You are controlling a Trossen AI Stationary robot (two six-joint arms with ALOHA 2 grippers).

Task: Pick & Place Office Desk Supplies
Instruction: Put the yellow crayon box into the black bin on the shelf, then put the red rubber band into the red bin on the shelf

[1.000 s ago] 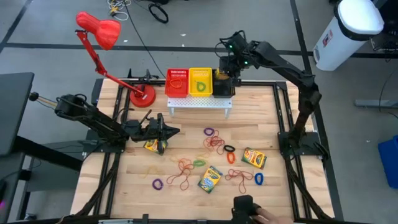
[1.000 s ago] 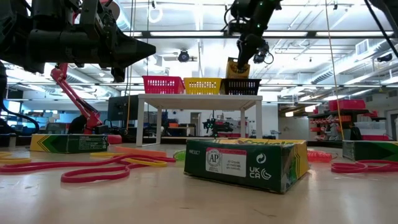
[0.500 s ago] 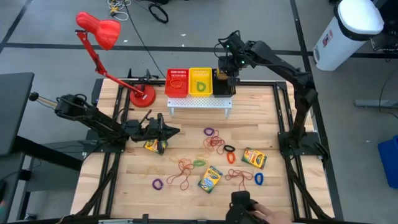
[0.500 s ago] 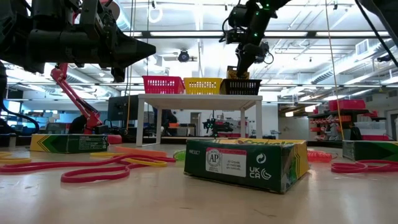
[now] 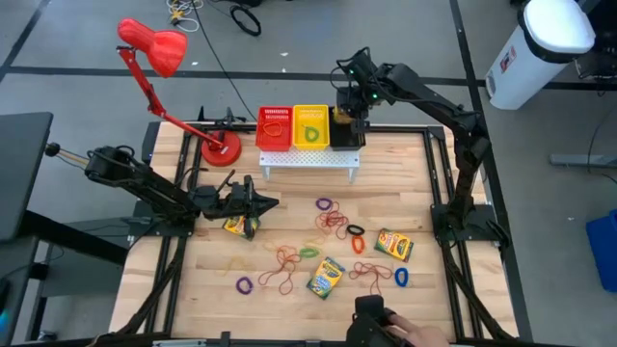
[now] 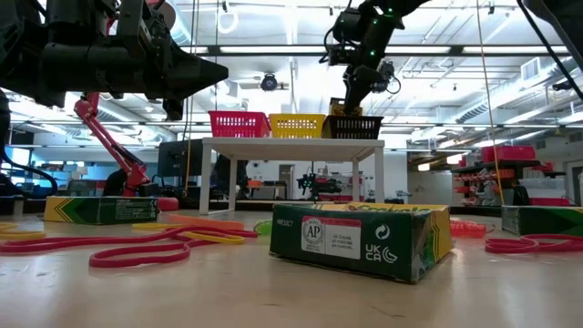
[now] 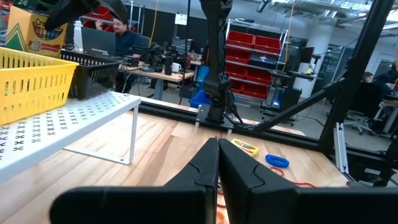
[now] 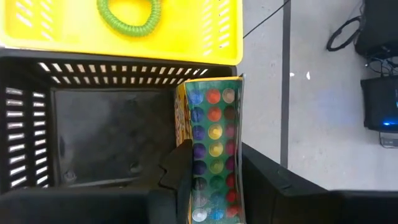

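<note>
- The right gripper (image 8: 211, 180), clamped on a crayon box (image 8: 213, 143), holds it at the black basket's (image 8: 93, 137) rim beside the yellow basket (image 8: 186, 37).
- The left gripper (image 5: 268, 202), fingers together, hovers well above the bench (image 5: 289, 289) near another crayon box (image 5: 234, 226); rubber bands (image 5: 333, 220) lie scattered mid-bench.
- The held box's lower end is hidden.

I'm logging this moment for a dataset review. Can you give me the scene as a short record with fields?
right gripper: shut on a crayon box, over the black basket on the white rack
left gripper: shut, empty, above the table
yellow basket: holds a green band
red basket: beside the yellow one
on table: three crayon boxes, loose rubber bands
</note>
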